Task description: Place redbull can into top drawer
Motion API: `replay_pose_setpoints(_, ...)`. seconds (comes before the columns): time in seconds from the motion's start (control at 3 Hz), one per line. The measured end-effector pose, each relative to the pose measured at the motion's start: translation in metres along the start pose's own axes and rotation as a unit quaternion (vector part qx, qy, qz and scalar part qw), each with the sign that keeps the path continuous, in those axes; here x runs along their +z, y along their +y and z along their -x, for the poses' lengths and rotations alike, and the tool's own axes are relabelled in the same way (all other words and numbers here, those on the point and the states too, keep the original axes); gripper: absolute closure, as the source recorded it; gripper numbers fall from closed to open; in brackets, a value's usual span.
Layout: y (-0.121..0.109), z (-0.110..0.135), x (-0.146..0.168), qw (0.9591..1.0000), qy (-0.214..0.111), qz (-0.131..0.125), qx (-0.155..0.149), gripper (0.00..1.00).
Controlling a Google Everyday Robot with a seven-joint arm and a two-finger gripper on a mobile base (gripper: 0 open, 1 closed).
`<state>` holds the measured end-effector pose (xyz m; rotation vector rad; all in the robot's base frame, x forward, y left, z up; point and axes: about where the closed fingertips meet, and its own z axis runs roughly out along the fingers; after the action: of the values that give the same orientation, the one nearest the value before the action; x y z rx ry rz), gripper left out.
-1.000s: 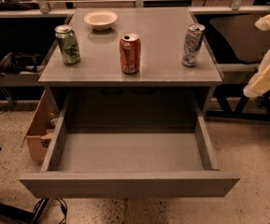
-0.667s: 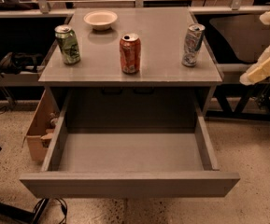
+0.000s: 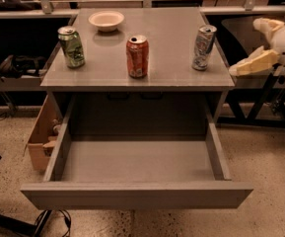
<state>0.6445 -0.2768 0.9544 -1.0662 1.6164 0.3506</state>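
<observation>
- The redbull can (image 3: 202, 47) stands upright at the right side of the counter (image 3: 166, 68), near its right edge. It is the slimmest of the three cans and is well apart from the red-orange can (image 3: 137, 56) at the centre and the green can (image 3: 71, 47) on the left.
- The top drawer (image 3: 137, 196) is pulled fully out across the lower half of the frame, and its grey inside is bare.
- The claw (image 3: 245, 46) hangs at the right edge of the frame, just beside the counter's right side at about the can's height. Its two cream fingers are spread and hold nothing.
- Handling, as I judge it: the can is thin metal — stiff enough if full, light and easily dented if empty. Its smooth wall is slippery, and being tall and narrow it would tip at a sideways nudge.
- The best hold looks to be across the mid-body, fingers on opposite sides, squeezing only gently.
- Compared with a second ago, the claw has come further in from the right edge toward the can. The cans, the white bowl (image 3: 106, 20) and the drawer lie as they did — nothing has been touched.
</observation>
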Motion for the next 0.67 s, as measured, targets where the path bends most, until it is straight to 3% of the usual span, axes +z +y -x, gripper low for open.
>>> replay_pose_setpoints(0.33,-0.008,-0.015,0.028,0.9967,-0.061,0.009,0.054,0.00)
replay_pose_setpoints(0.67,-0.016,-0.024,0.048,0.9912,-0.097,0.012,0.089,0.00)
